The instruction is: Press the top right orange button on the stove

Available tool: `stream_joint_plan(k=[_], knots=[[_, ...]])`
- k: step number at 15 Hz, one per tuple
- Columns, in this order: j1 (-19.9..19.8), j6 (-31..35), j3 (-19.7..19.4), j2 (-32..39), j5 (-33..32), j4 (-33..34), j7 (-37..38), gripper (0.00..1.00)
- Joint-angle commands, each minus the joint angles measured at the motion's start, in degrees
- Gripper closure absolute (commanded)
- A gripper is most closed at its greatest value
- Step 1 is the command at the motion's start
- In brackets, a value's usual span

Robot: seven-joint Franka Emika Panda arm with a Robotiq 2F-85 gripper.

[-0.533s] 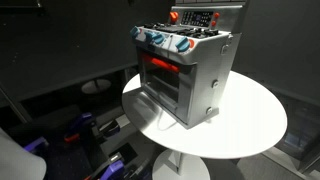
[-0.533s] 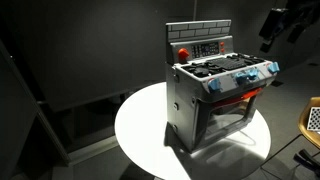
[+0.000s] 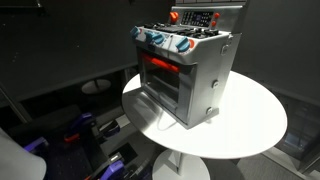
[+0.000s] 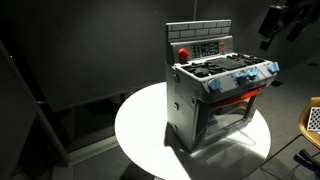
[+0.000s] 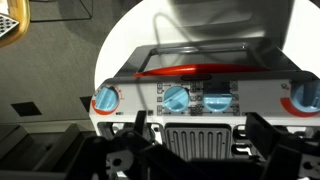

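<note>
A silver toy stove (image 3: 190,75) stands on a round white table (image 3: 250,125), and it also shows in the other exterior view (image 4: 215,95). Its upright back panel carries a round red-orange button (image 4: 183,53), seen too in an exterior view (image 3: 175,16); the smaller buttons beside it are too small to tell apart. My gripper (image 4: 275,22) hangs in the air above and to the side of the stove, touching nothing. In the wrist view its dark fingers (image 5: 200,140) are spread apart and empty above the cooktop grate, with the blue knobs (image 5: 175,98) and red oven handle (image 5: 195,72) beyond.
The table rim (image 4: 135,140) leaves bare white surface around the stove. Dark panels stand behind. A cluttered floor with cables and boxes (image 3: 95,135) lies beside the table. A yellow mesh object (image 5: 10,25) shows at the wrist view's corner.
</note>
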Motion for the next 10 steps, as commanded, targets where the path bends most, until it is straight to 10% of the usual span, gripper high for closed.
stream_joint_plan(k=[1,10], knots=[[0.4,1.4,-1.8,1.1,-1.0,3.1,2.7,0.0],[-1.7,4.0,-4.1,6.5,-2.4,11.2,7.0,0.0]])
